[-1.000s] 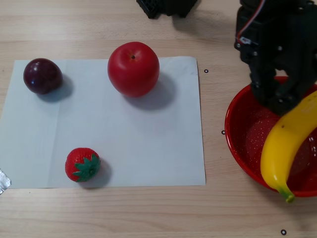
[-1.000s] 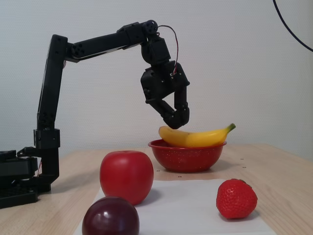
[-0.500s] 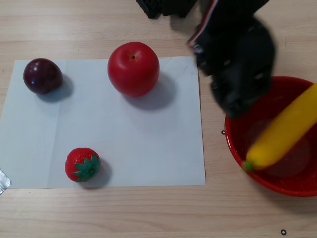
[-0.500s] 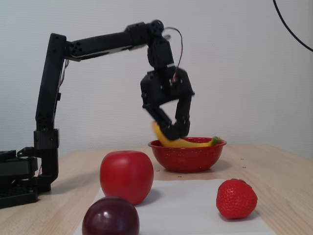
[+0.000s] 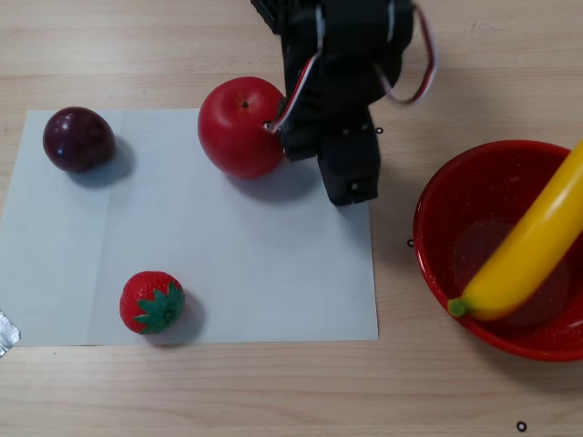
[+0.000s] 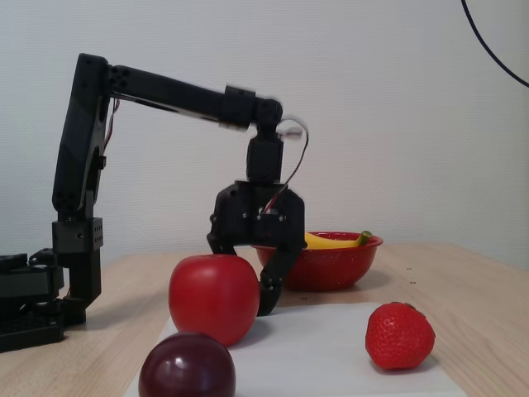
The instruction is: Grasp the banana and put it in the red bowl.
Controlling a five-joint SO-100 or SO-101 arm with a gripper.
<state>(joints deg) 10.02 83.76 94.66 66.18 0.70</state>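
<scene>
The yellow banana (image 5: pixel 524 250) lies in the red bowl (image 5: pixel 435 196) at the right of the other view, its green stem tip on the front rim and its other end running out of frame. In the fixed view only a strip of the banana (image 6: pixel 331 241) shows above the rim of the bowl (image 6: pixel 322 269). My gripper (image 5: pixel 330 164) hangs low over the white paper, right beside the red apple and left of the bowl. In the fixed view the gripper (image 6: pixel 246 275) points down with its jaws spread and nothing between them.
A red apple (image 5: pixel 239 126), a dark plum (image 5: pixel 78 138) and a strawberry (image 5: pixel 151 301) sit on a white paper sheet (image 5: pixel 237 264) on the wooden table. The arm's base (image 6: pixel 33 306) stands at the left of the fixed view.
</scene>
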